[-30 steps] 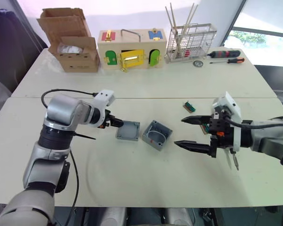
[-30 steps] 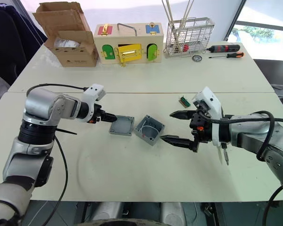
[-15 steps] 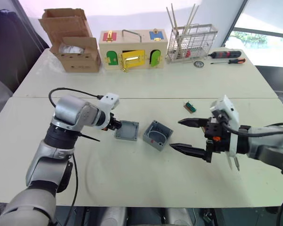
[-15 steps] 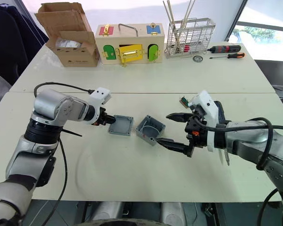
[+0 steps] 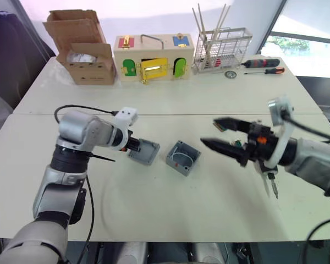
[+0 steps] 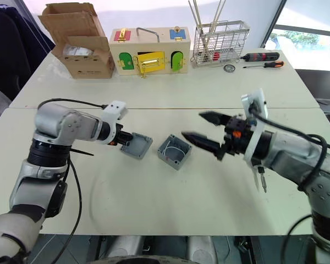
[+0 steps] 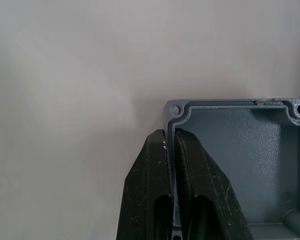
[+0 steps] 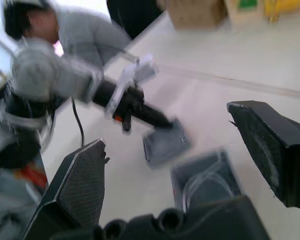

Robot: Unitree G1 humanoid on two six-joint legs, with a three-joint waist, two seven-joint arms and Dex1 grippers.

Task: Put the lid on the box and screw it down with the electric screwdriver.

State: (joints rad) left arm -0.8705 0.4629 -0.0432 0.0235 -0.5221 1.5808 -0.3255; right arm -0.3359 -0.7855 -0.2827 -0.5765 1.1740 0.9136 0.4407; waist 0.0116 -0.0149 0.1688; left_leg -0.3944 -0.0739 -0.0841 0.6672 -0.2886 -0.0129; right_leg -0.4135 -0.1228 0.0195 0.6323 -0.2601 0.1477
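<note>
The grey lid (image 5: pixel 146 152) sits tilted, one edge raised off the table, just left of the box (image 5: pixel 183 158). My left gripper (image 5: pixel 133 146) is shut on the lid's near rim; in the left wrist view its fingertips (image 7: pixel 162 150) pinch that rim beside a corner screw hole of the lid (image 7: pixel 240 145). The box stands open side up. Right of the box and above the table, my right gripper (image 5: pixel 209 132) is open and holds nothing, its fingers pointing toward the box. The electric screwdriver is at the right of the table, under my right arm.
Along the table's far edge stand a brown cardboard box (image 5: pixel 85 55), a wooden box with coloured doors (image 5: pixel 154 58) and a wire rack (image 5: pixel 223 49). A black-and-red tool and a manual screwdriver (image 5: pixel 261 63) lie at the back right. A person (image 8: pixel 30 25) stands beyond the table.
My left gripper closed on the lid's rim and tipped the lid up. My right gripper turned and rose beside the box, still open.
</note>
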